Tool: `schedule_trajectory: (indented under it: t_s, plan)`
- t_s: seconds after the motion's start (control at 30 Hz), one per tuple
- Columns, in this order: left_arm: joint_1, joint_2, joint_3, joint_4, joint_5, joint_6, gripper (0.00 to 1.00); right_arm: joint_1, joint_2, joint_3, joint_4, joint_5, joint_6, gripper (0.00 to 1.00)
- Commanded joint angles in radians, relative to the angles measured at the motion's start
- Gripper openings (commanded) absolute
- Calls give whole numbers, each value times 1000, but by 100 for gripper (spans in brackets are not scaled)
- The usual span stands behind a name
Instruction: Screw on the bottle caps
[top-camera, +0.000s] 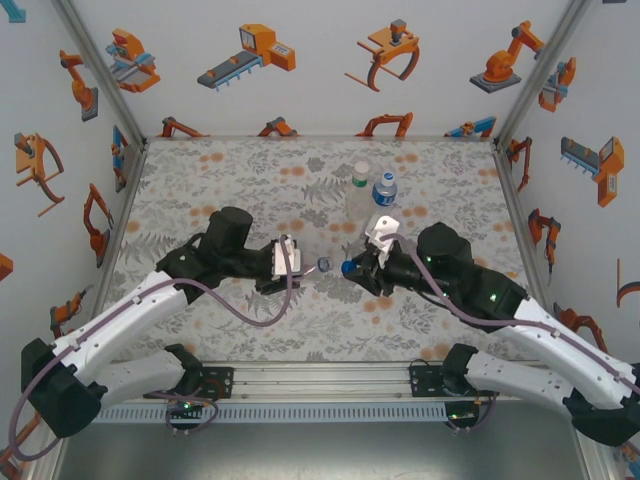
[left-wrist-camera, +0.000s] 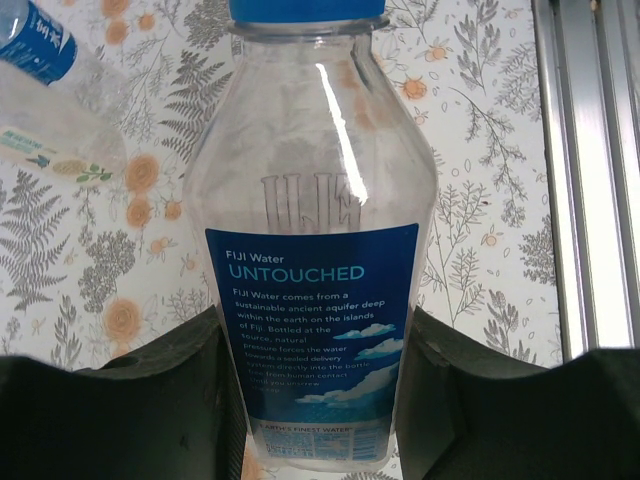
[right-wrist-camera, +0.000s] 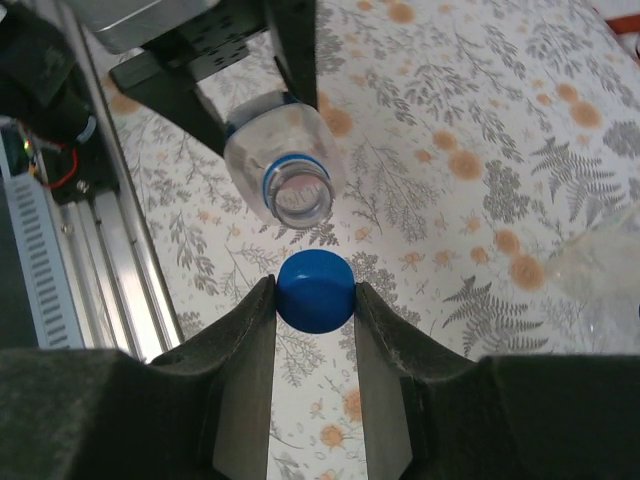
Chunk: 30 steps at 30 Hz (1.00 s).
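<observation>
Top view: the left fingers (top-camera: 296, 274) were clenched on a slim bottle (top-camera: 312, 265) held tilted above the table (top-camera: 220, 170), its neck facing the blue cap (top-camera: 347, 267) pinched in the right fingers (top-camera: 358, 271); two other bottles (top-camera: 385, 190) stood at the far middle. Left wrist view: the blue-labelled bottle (left-wrist-camera: 320, 300) sat clamped between both fingers (left-wrist-camera: 120, 420). Right wrist view: the cap (right-wrist-camera: 315, 290) was gripped between the fingers (right-wrist-camera: 240, 380), just short of the bottle's open mouth (right-wrist-camera: 300, 195), not touching
</observation>
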Motion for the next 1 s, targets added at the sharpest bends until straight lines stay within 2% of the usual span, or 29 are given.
schedule_trajectory:
  t_s: [0.0, 0.23, 0.97]
  plan:
    - [-15, 1, 3, -42, 33, 80, 0, -3, 12, 54, -33, -154, -200, 0]
    - [-36, 4, 4, -59, 14, 100, 0, -3, 54, 67, -19, -193, -277, 0]
    - [-41, 0, 8, -58, 28, 100, 0, -3, 100, 41, 35, -207, -255, 0]
